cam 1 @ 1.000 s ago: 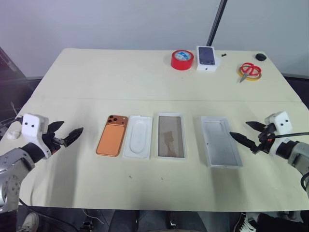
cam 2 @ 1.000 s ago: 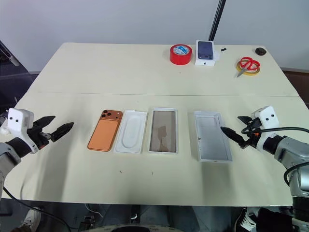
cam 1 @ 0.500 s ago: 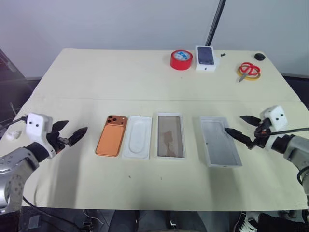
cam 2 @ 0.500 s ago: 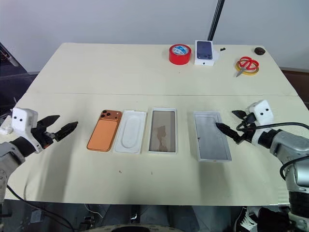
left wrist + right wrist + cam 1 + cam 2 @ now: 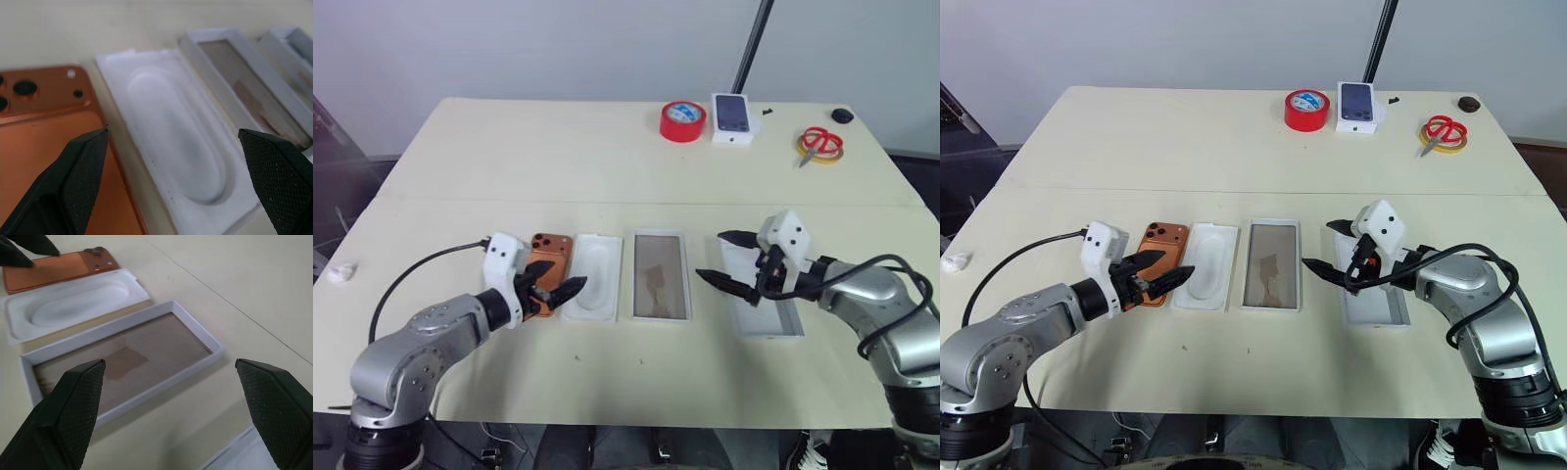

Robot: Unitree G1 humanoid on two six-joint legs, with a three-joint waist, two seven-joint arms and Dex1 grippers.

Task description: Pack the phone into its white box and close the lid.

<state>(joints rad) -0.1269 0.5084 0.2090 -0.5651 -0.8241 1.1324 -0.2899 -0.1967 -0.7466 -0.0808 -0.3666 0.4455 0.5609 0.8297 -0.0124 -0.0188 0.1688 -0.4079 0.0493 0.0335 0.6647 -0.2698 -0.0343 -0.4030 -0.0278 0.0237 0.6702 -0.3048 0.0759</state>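
Note:
The orange-copper phone (image 5: 549, 248) lies camera-side up on the table, leftmost in a row of flat parts. My left gripper (image 5: 564, 286) hovers open over its near end and the edge of the white moulded insert (image 5: 594, 274); I cannot tell whether a finger touches the phone. The white box (image 5: 659, 284), with its brownish floor, lies empty to the right of the insert. The lid (image 5: 770, 319) lies further right, inside up. My right gripper (image 5: 709, 255) is open above the lid's left edge, pointing at the box, with nothing between its fingers.
At the table's far edge stand a red tape roll (image 5: 682, 120), a small white box with a phone picture (image 5: 731, 117), and red scissors on a yellow ring (image 5: 820, 143). A dark pole (image 5: 750, 44) rises behind them. A crumpled white scrap (image 5: 339, 272) lies at the left edge.
Both arms swung inward from the table's sides. The left gripper came over the phone's near end, the right gripper crossed the lid toward the box. Both stayed open.

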